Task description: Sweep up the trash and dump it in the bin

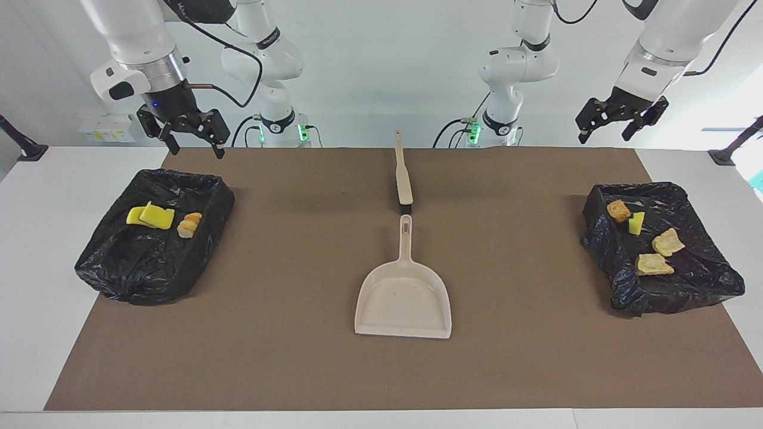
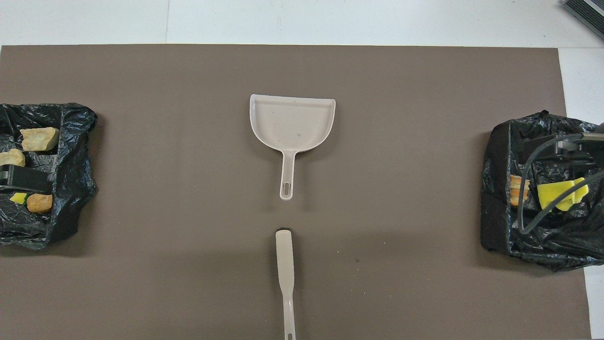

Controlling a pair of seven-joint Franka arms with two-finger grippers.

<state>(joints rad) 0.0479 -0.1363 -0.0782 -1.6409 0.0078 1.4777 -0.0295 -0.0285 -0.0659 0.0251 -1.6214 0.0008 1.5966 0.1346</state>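
The trash lies in two black bag-lined bins. The bin (image 1: 137, 280) at the right arm's end holds yellow sponge pieces (image 1: 152, 216) and a tan-orange chunk (image 1: 189, 225). The bin (image 1: 685, 292) at the left arm's end holds a brown nugget (image 1: 618, 210), a yellow-green piece (image 1: 636, 223) and two tan chunks (image 1: 667, 242). A beige dustpan (image 1: 403, 298) lies mid-table with a beige brush (image 1: 403, 179) nearer to the robots, bristles toward the dustpan's handle. My right gripper (image 1: 194, 146) is open and empty high above its bin. My left gripper (image 1: 605, 136) is open and empty, raised above its bin.
A brown mat (image 1: 298, 357) covers the white table (image 1: 36, 238). In the overhead view the bins (image 2: 71, 189) (image 2: 495, 226) sit at the mat's two ends, the dustpan (image 2: 292, 123) and brush (image 2: 284, 264) between them. The right arm's cable hangs over its bin.
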